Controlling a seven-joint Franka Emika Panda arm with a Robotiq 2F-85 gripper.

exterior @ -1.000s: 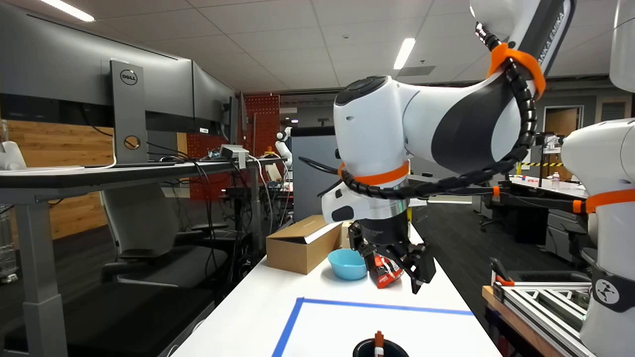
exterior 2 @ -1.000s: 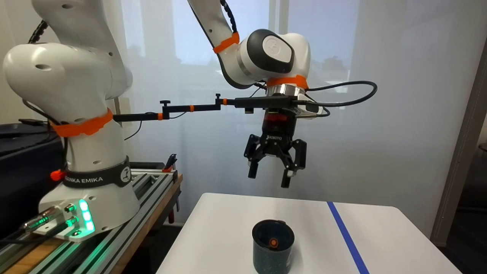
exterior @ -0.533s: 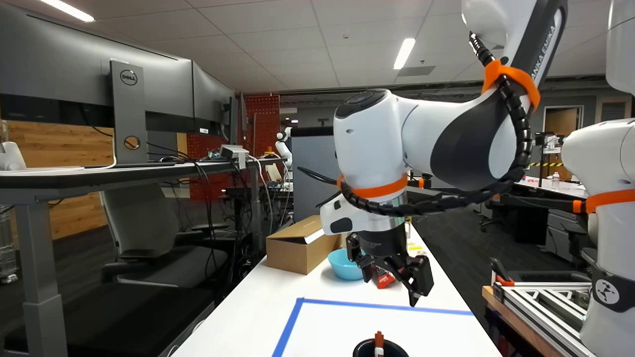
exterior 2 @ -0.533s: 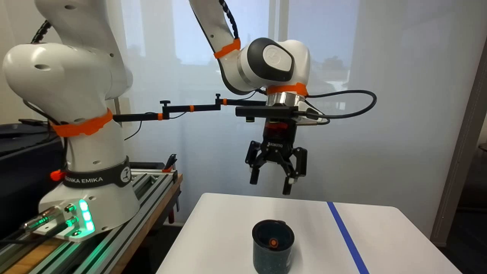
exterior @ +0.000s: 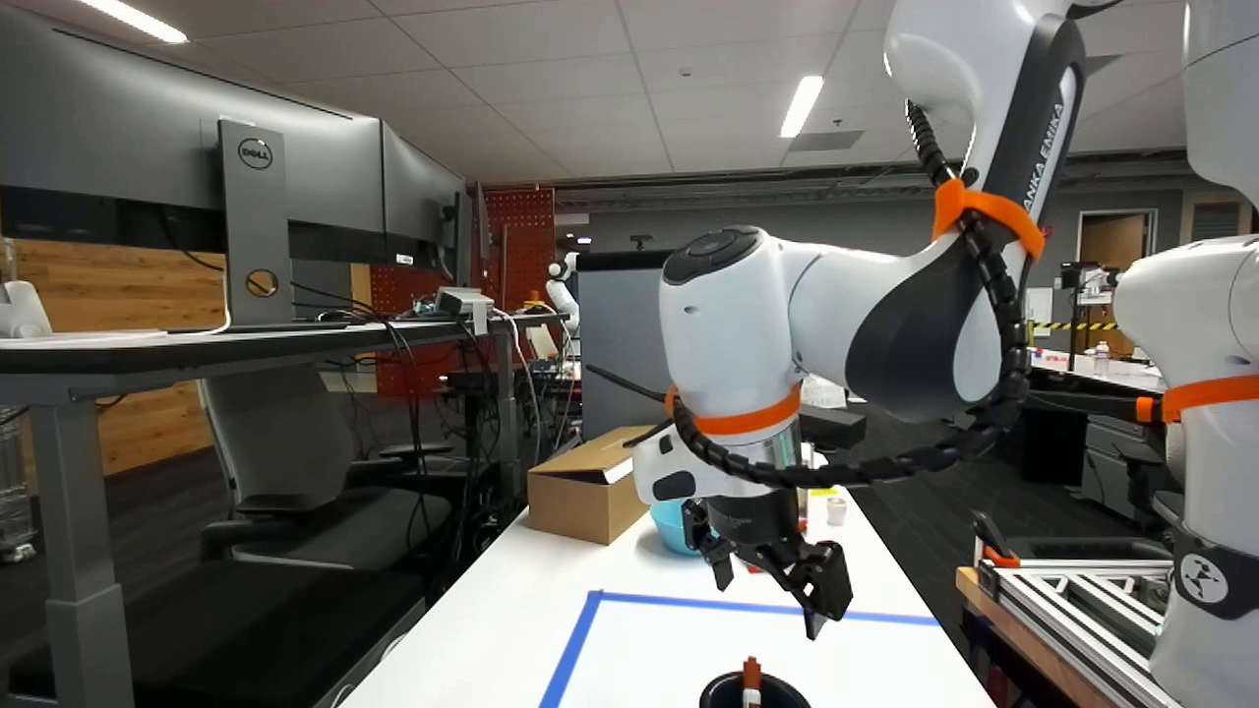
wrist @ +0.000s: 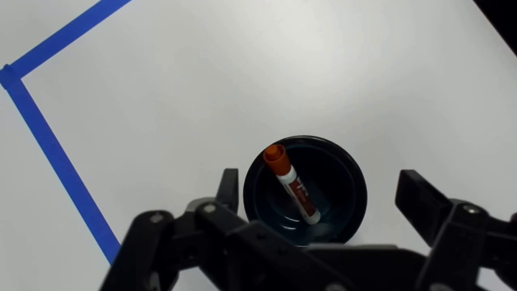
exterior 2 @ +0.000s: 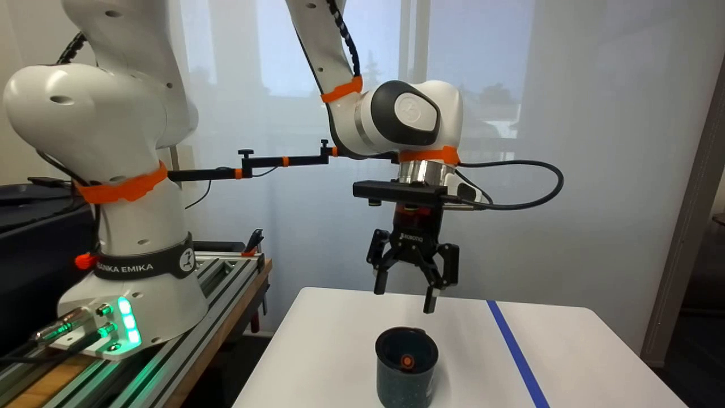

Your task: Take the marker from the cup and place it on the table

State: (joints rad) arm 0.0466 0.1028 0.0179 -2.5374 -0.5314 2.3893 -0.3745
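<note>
The marker, white with an orange cap, leans inside the dark cup, cap end up. It shows in the wrist view [wrist: 299,193] and in both exterior views [exterior: 751,680] [exterior 2: 407,361]. The dark blue-green cup [exterior 2: 402,390] stands upright on the white table [exterior 2: 334,323]; its rim shows in the wrist view [wrist: 358,194]. My gripper [exterior 2: 405,301] is open and empty above the cup, pointing down. In the wrist view the open fingertips [wrist: 319,173] lie on either side of the cup's outline, apart from it. The gripper also shows in an exterior view [exterior: 768,604].
Blue tape [exterior: 708,603] outlines an area on the table around the cup. A cardboard box [exterior: 590,497], a light blue bowl [exterior: 672,526] and a small cup [exterior: 836,511] stand farther along the table. The metal workbench [exterior 2: 187,351] carries the robot base.
My gripper has moved down toward the cup, staying open. The cup and the marker have not moved.
</note>
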